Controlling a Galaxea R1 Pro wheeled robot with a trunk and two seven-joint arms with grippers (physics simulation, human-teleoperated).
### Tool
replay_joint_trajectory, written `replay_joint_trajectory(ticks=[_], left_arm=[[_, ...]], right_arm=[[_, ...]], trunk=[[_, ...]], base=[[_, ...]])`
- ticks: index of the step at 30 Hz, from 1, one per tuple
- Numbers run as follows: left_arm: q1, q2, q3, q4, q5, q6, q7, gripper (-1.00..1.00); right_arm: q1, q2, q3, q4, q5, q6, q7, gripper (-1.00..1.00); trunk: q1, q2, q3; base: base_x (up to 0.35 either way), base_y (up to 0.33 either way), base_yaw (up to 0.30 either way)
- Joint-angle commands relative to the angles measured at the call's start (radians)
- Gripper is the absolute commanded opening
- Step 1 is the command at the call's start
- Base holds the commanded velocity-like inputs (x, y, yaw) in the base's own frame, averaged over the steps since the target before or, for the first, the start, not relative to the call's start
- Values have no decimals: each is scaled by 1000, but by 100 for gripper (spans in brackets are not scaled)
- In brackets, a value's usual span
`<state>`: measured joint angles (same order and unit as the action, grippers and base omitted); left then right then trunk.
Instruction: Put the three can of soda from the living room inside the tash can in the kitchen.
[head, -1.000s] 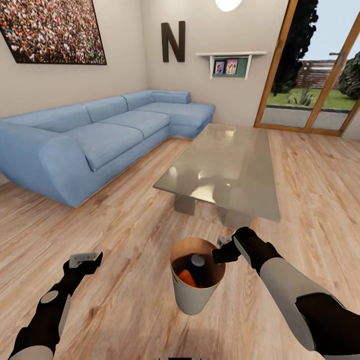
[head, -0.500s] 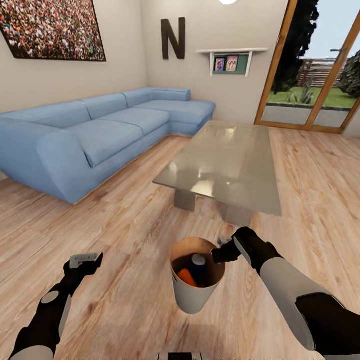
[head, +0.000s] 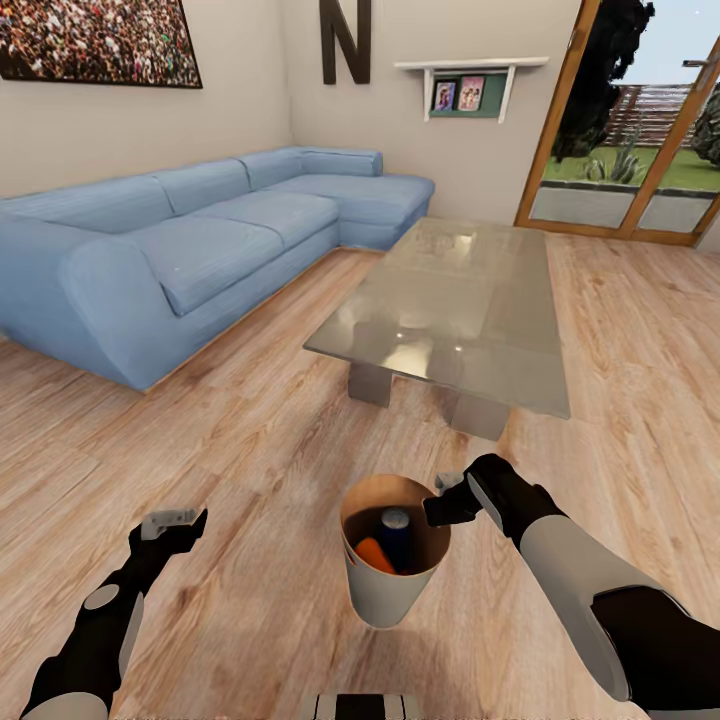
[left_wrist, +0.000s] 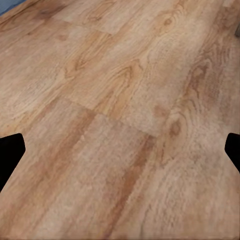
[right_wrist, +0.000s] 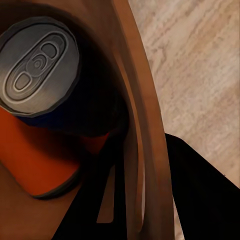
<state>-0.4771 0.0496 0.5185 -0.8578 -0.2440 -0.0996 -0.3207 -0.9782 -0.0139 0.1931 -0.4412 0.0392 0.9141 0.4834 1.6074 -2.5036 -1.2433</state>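
Note:
The pale grey tash can (head: 381, 597) with a copper-brown inside hangs in front of me in the living room. My right gripper (head: 440, 504) is shut on its rim (right_wrist: 146, 120), one finger inside and one outside. In it a dark blue can of soda (head: 395, 530) with a silver top (right_wrist: 40, 65) stands against an orange can of soda (head: 372, 553), whose side (right_wrist: 35, 162) shows in the right wrist view. A third can is hidden. My left gripper (head: 172, 521) is open over bare floor, its fingertips (left_wrist: 10, 152) wide apart.
A glass coffee table (head: 455, 310) stands just beyond the bin. The light-blue corner sofa (head: 190, 250) runs along the left wall. Glass garden doors (head: 630, 140) are at the back right. Wooden floor (head: 230, 440) lies between the sofa and me.
The whole picture has shifted: the wall letter, photo and doors sit higher, so the camera has moved. Both arms and the held bin keep their places in the view.

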Motion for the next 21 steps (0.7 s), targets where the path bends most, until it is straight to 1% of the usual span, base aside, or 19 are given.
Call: replay_joint_trajectory(ticks=[1, 13, 21], left_arm=[[0, 0, 0, 0, 0, 0, 0, 100], [0, -1, 0, 1, 0, -2, -1, 100], [0, -7, 0, 1, 0, -2, -1, 100]], right_arm=[[0, 0, -1, -1, -24, 5, -5, -100], [0, -3, -6, -7, -23, 5, -5, -100], [3, -14, -6, -22, -24, 5, -5, -100]], trunk=[[0, 0, 0], [0, 0, 0], [0, 0, 0]], base=[[0, 0, 0], [0, 0, 0], [0, 0, 0]])
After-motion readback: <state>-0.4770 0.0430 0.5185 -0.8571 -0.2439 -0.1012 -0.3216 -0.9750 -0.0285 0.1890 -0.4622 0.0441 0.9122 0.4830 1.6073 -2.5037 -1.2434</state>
